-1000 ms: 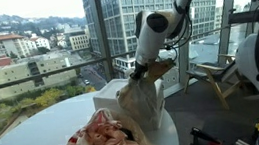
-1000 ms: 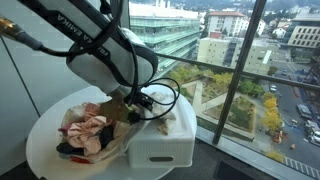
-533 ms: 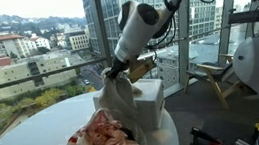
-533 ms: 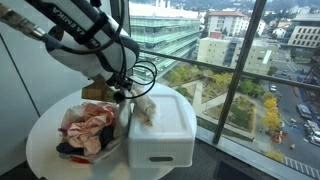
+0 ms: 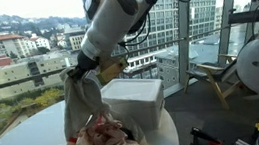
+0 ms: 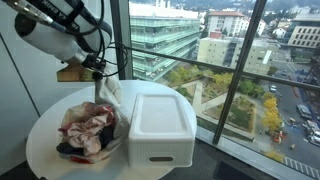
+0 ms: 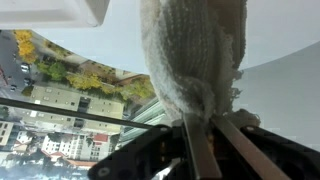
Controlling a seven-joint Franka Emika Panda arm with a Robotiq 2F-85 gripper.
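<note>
The fingers [image 7: 198, 150] are pinched narrow on the top of a beige knitted cloth [image 7: 195, 50]. The cloth fills the middle of the wrist view and hides their tips. In both exterior views the cloth [image 5: 81, 104] hangs slack from the arm's end, left of centre, over a heap of pink and white laundry [image 5: 103, 141]. Whether its lower end touches the heap cannot be told. The fingers are hard to make out there, lost against the cloth's top. A white lidded bin [image 6: 160, 125] stands just beside the heap on the round white worktop [image 6: 38, 140]. A white slab [image 7: 50, 10] is cut off at the upper left of the wrist view, too little of it showing to identify.
</note>
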